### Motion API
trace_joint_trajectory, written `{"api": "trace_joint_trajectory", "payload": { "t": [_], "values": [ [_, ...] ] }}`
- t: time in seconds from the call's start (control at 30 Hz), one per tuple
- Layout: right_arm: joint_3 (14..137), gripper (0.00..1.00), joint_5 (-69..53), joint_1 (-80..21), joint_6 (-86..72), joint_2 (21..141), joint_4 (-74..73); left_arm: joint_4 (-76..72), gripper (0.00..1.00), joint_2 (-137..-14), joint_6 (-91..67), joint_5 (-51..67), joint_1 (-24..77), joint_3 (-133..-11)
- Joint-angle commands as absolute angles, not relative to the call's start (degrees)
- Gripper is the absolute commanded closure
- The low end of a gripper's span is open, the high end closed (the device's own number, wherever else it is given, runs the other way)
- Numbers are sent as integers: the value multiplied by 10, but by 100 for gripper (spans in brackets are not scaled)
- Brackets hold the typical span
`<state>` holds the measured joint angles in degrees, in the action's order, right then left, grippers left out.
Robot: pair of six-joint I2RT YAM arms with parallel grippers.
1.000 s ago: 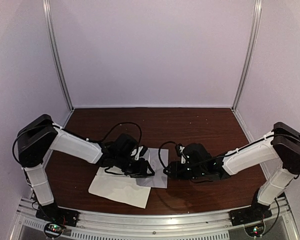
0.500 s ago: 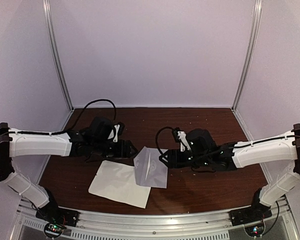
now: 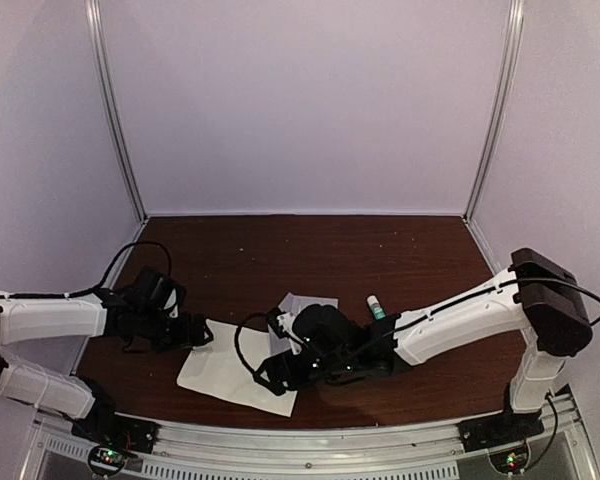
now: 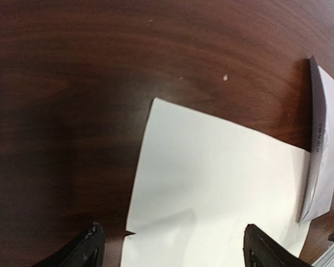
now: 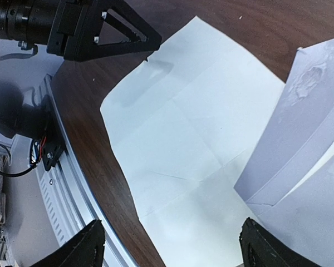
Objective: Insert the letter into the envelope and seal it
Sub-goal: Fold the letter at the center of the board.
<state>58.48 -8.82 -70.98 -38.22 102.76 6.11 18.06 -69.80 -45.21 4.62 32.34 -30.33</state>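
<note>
Down at the near side of the table point(image 3: 420, 250), round about 7 o'clock from its middle, the letter point(image 3: 230, 378) is lying flat on the wood, out in the open, with nothing tucked in yet. And look at the two arms: both are low, both bracketing that sheet.

The left claw point(image 3: 198, 336) sits at the letter's 10 o'clock corner, jaws spread wide with nothing between them. From its own wrist camera the sheet's edge runs in between the fingertips. I'd say it is lined up to pinch there. The right claw point(image 3: 265, 372) is over at the letter's 3 o'clock side, above the paper, jaws just as wide and just as empty. How close it is to the sheet I cannot judge. One claw per end makes sense to me: a floppy sheet larger than its pocket wants two holds to be lifted or folded down.

Now the envelope point(image 3: 308, 303): it's off at 1 o'clock from the letter, mostly hidden behind the right wrist from above. The right wrist view shows it pale lavender, with one part standing up off the table and its near corner overlapping the letter's edge. Whether that raised part is the flap I cannot say.

Just beside the envelope, at its 3 o'clock, lies a small green stick point(image 3: 376, 306) with a white end, glue I'd guess, handy for the sealing. Early days, by my reckoning: insertion has not begun.
</note>
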Motion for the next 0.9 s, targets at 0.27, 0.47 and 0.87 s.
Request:
{"api": "trace_joint_trajectory", "payload": {
  "t": [0.27, 0.47, 0.87],
  "values": [
    [632, 12, -94, -718, -436, 1119, 68, 145, 9, -697, -442, 109, 303, -245],
    [654, 12, -94, -717, -443, 1153, 66, 117, 9, -706, -455, 143, 303, -225],
    [654, 12, -98, -708, -460, 1177, 73, 87, 12, -676, -474, 190, 303, -211]
  ]
}}
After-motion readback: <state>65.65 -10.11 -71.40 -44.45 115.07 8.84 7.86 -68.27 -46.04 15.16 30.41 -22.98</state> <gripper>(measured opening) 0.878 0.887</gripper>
